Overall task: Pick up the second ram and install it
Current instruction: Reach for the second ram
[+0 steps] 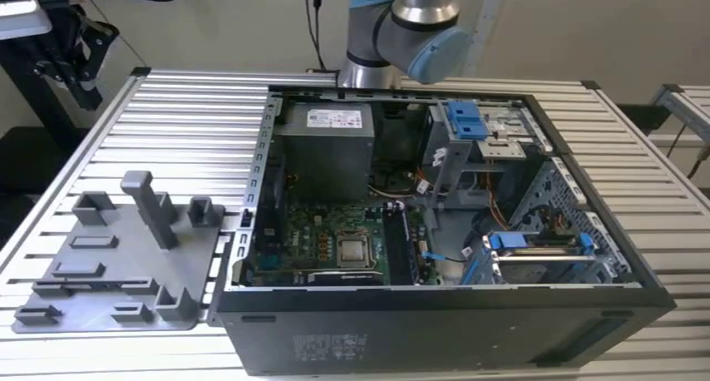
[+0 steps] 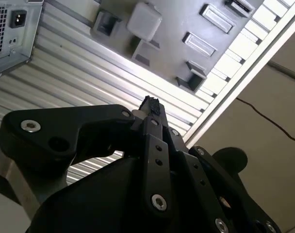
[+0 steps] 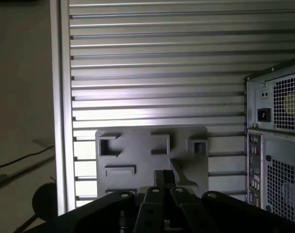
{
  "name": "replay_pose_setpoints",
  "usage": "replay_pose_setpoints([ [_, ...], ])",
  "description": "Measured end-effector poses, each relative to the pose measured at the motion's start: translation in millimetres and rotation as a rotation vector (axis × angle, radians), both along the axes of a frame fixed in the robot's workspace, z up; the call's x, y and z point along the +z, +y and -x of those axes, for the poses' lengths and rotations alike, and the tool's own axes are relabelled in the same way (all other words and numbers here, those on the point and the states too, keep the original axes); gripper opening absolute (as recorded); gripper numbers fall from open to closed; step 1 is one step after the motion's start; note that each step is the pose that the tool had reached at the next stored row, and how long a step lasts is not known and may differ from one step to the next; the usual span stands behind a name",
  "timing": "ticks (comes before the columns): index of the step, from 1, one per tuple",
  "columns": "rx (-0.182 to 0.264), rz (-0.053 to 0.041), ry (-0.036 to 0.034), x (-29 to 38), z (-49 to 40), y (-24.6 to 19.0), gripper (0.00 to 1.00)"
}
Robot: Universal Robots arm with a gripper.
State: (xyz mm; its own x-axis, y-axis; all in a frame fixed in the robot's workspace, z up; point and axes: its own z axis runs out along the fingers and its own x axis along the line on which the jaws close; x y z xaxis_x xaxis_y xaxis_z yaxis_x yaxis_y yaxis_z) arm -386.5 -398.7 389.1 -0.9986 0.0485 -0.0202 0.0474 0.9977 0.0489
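Observation:
My gripper (image 2: 150, 104) hangs high above the ribbed table, over the gray tray (image 3: 138, 158), with its black fingers pressed together and nothing between them. In the first wrist view the gripper (image 3: 163, 177) covers the tray's nearer part. In the exterior view the gray tray (image 1: 211, 256) lies at the exterior view's left of the open computer case (image 1: 444, 314). A thin dark strip (image 1: 95, 283) runs along the tray's front part, and it looks like the second ram. The black memory slots (image 1: 397, 246) lie beside the processor on the motherboard.
The arm's base and elbow (image 1: 405, 32) rise behind the case. An upright post (image 1: 150, 206) and several small blocks stand on the tray. The case's rear panel (image 3: 278, 145) is close to the tray. A black stand (image 1: 66, 56) is at the back left, past the table edge.

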Motion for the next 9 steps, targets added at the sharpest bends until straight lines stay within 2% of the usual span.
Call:
replay_pose_setpoints([
  [6,0.0,0.0,0.0,-0.1,18.2,0.0,0.11],
  [9,0.0,0.0,0.0,-0.1,19.9,0.0,0.11],
])
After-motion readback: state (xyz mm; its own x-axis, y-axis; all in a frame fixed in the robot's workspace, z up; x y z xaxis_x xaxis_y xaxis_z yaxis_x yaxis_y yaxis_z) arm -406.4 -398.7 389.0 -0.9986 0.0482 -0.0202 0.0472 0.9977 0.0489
